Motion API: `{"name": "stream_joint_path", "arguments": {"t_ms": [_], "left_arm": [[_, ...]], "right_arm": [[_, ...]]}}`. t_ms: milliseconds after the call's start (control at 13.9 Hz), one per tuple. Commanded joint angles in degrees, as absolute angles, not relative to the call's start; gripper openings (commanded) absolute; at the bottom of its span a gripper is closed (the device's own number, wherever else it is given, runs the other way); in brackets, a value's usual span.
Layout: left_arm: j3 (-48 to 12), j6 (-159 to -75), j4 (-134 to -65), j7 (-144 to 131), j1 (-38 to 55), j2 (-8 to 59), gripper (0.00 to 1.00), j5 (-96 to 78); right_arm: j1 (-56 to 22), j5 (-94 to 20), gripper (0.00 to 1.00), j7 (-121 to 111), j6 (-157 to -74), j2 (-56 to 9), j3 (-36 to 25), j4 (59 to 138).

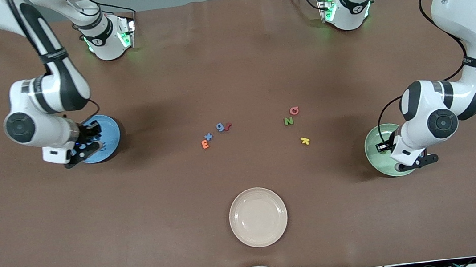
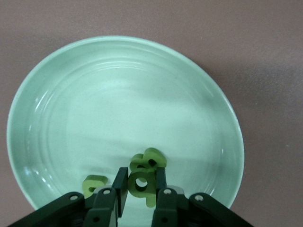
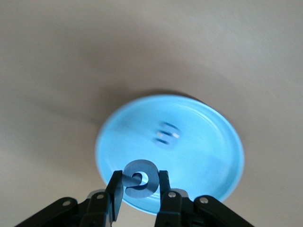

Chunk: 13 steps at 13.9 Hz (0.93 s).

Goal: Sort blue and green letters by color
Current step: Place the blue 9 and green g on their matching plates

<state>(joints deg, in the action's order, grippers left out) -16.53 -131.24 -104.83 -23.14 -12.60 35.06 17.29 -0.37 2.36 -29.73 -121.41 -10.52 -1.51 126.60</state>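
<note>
Brown table (image 1: pixel 230 62): right end effector (image 3: pixel 137 185) grips perhaps a blue G (image 3: pixel 139 179), left end effector (image 2: pixel 141 188) a green b (image 2: pixel 141 183).

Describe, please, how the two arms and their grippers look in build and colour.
Both arms are glossy white with black joint bands and thin black cables along the links; their bases glow green. The left gripper and right gripper are black, with two flat fingers and visible screws.

The brown table (image 1: pixel 230 62) carries 3 plates (image 1: pixel 258 217) (blue, green, cream) and 7 loose letters (image 1: pixel 288 121).
</note>
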Motion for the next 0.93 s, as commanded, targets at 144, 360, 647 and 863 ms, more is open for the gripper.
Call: {"name": "stream_joint_path", "arguments": {"t_ms": [144, 360, 647, 863], "left_arm": [[-16.6, -132.5, -104.7, -23.1, -12.7, 35.1, 0.54, 18.4], [-16.6, -132.0, -104.8, -23.7, -12.4, 34.4, 1.00, 18.5], [-20.4, -127.5, -104.8, -27.1, -11.8, 30.2, 1.00, 18.1], [-27.3, -124.4, -104.9, -37.8, -11.5, 28.9, 1.00, 18.1]], "right_arm": [[4.4, 3.0, 0.22, -33.2, -124.3, -8.8, -0.3, 130.7], [4.7, 2.9, 1.00, -33.1, -124.2, -8.5, -0.2, 130.8], [3.8, 1.3, 1.00, -30.4, -123.1, -7.7, 0.3, 130.1], [-3.5, -0.2, 1.00, -18.5, -121.2, -7.5, 0.4, 128.6]]}}
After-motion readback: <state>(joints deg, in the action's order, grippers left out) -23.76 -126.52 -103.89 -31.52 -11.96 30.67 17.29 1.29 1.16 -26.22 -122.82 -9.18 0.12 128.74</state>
